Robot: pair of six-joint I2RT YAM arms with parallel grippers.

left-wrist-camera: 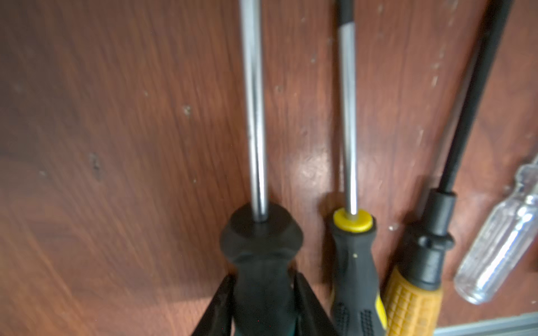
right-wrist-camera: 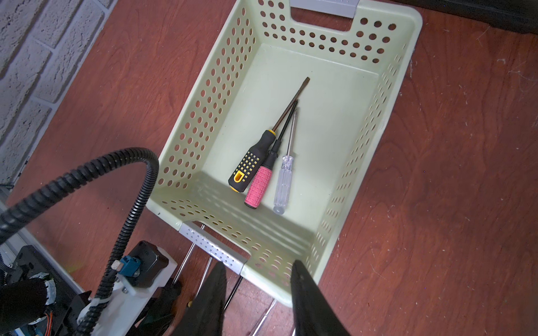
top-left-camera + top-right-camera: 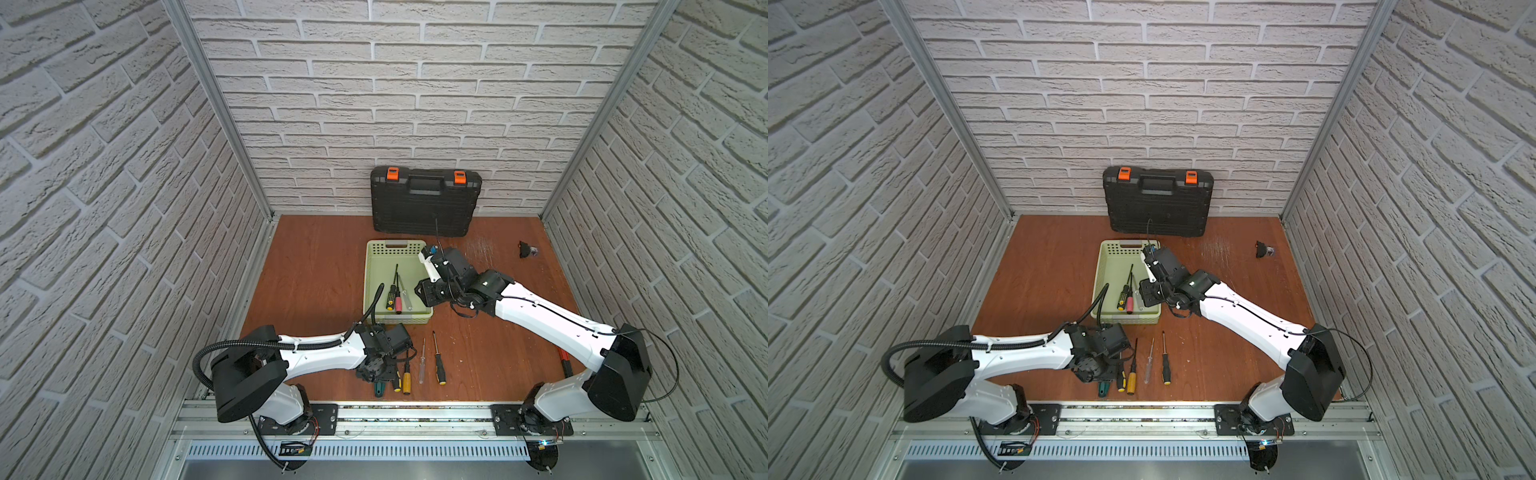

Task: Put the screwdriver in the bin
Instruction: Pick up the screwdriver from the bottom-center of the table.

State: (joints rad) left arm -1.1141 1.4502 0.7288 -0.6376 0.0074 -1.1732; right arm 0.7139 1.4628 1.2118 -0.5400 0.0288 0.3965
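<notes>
Left gripper (image 1: 262,276) is low over the front of the table (image 3: 316,270). Its fingers (image 1: 219,305) press on both sides of the black-and-teal screwdriver (image 1: 262,253), just behind the handle's collar. It looks like a pinch, but this view is soft and the frame edge cuts off the finger bases. The screwdriver's steel shaft runs along the wood toward the bin (image 3: 368,278), which sits just beyond the left wrist. The screwdriver is outside the bin, first in a row with the yellow-black screwdriver (image 1: 353,276), orange screwdriver (image 1: 413,302) and clear screwdriver (image 1: 500,247).

In both top views the wrist hides the left fingers and most of the handle. Only the teal butt end (image 3: 378,388) pokes out. The left wrist view shows almost none of that teal.

Right gripper (image 2: 258,264) is over the bin's rim, fingers spread, nothing between them. The right wrist view gives the bin's contents clearly: a yellow-dotted screwdriver (image 2: 250,163), pink screwdriver (image 2: 259,186) and small clear screwdriver (image 2: 283,183) lie side by side on the floor. In the top views the right wrist partly covers the bin.

A red-handled tool (image 3: 564,361) is mostly hidden under the right arm. The black toolcase (image 3: 424,203) leans on the back wall.
</notes>
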